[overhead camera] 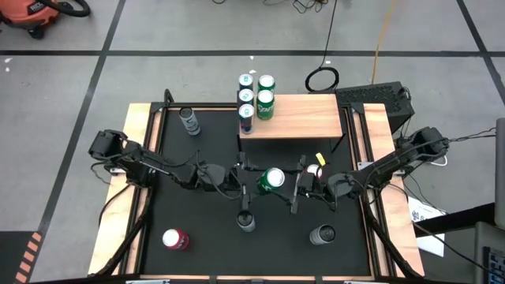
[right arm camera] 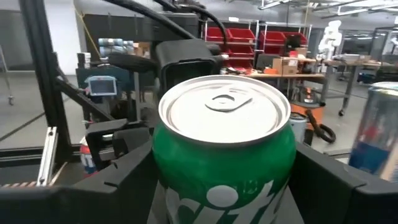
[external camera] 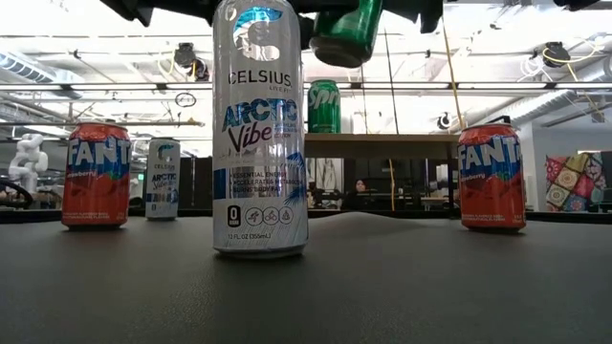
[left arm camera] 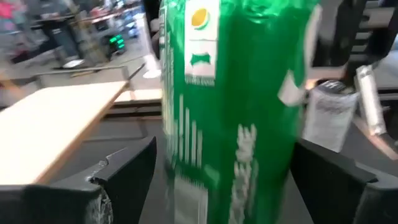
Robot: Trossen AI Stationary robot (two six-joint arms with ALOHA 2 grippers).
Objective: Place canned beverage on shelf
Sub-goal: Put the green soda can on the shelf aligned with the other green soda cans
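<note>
Both tools flank green can [overhead camera: 273, 179] before shelf [overhead camera: 304, 118].

Green can [overhead camera: 273, 180], light-wood shelf [overhead camera: 304, 117], black table [overhead camera: 205, 229], red Fanta can [overhead camera: 175, 239].

I see bright, even light from above on my top camera, and shadows on the black table [overhead camera: 197, 252] are soft and small. My low camera looks into glowing ceiling lights, so the ceiling looks washed out and white. The tall white can [external camera: 260, 129] up close is sharp, and its side shines a little. My left wrist picture is very blurry; the green can [left arm camera: 233, 106] is smeared and the room behind is fuzzy. My right wrist picture is clearer. The silver can top there has a bright shine.
</note>
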